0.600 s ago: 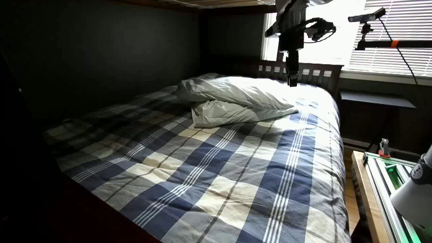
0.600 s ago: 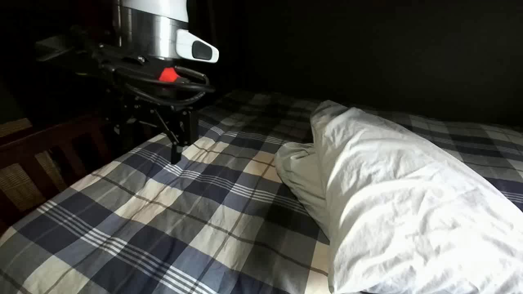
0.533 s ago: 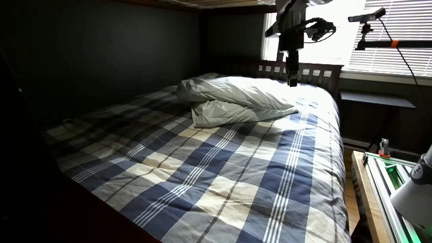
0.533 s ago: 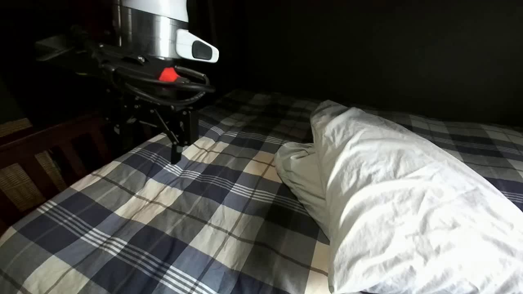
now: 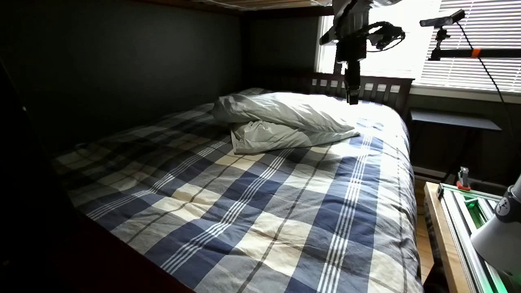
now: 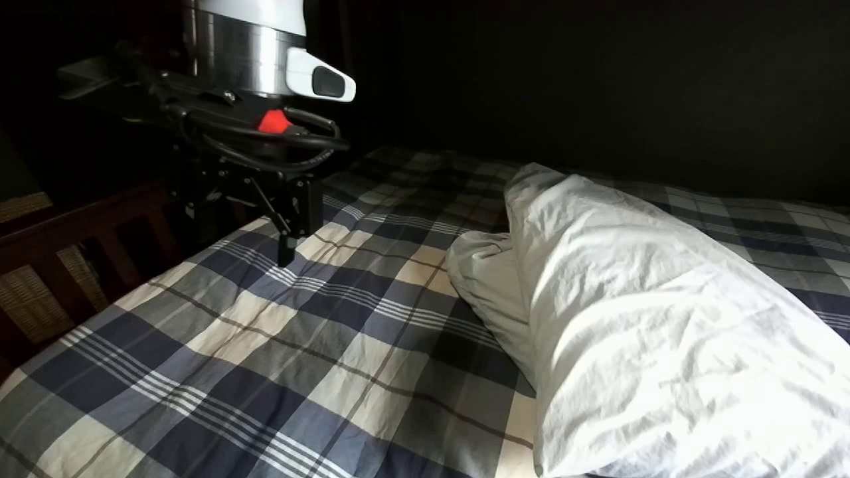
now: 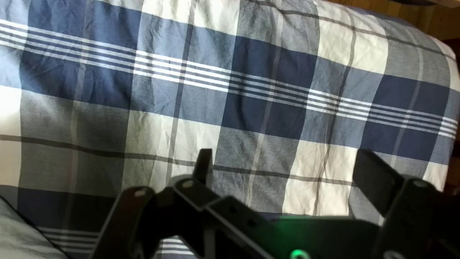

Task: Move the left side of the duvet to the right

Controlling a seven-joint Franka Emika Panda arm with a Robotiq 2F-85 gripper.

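Wrist view: pincer [image 7: 284, 161] (spread) pts dn abv duvet [image 7: 244, 97].

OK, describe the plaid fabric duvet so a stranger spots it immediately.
In an exterior view, find the bright window with white blinds behind the dark slatted bed end. Spread before that is the broad, soft navy, grey and cream plaid duvet. Checks and stripes distinguish it from the plain, rumpled white pillow bundle on top.
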